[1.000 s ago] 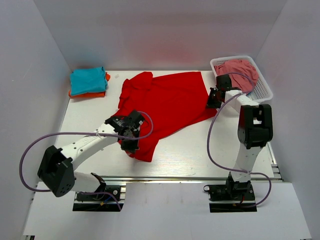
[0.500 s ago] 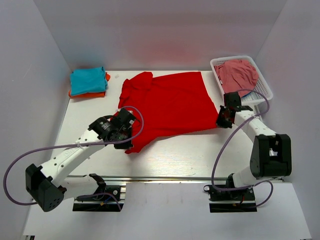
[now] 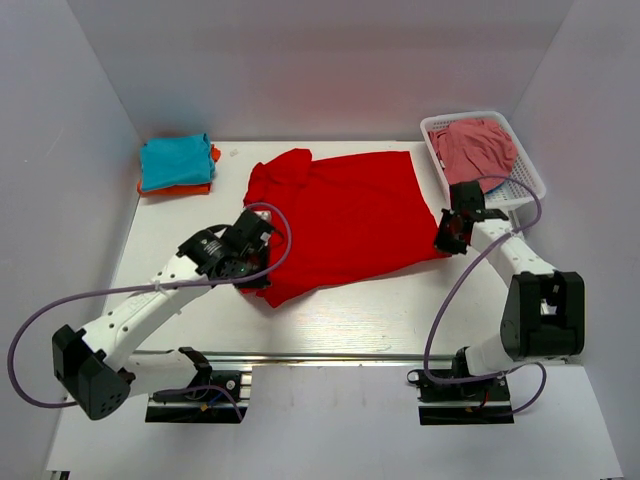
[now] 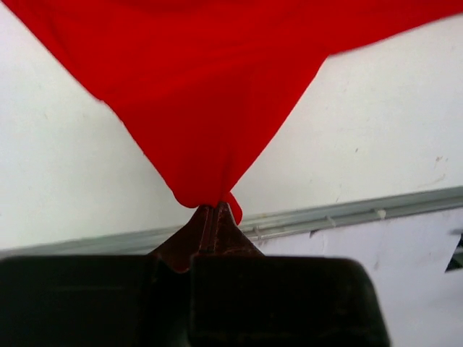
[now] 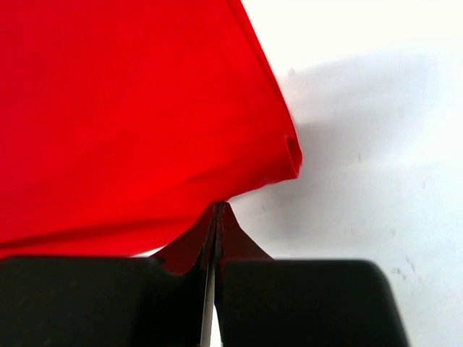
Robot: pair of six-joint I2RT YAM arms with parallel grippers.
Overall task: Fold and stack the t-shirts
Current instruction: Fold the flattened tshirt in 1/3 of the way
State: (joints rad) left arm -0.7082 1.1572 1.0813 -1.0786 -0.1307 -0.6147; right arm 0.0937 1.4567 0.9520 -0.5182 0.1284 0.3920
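— What do the wrist views add?
— The pinches. The left gripper (image 4: 211,215) is clamped on a near corner of the red t-shirt (image 3: 340,210), and the right gripper (image 5: 218,214) is clamped on its right edge.
— And overhead?
— It lies spread mid-worktop (image 3: 350,310) between white walls (image 3: 330,70), with the teal t-shirt (image 3: 175,160) atop the orange t-shirt (image 3: 180,189) far left.

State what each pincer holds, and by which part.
Both hold the red t-shirt: the left pincer pinches its near left corner, the right pincer its near right corner.
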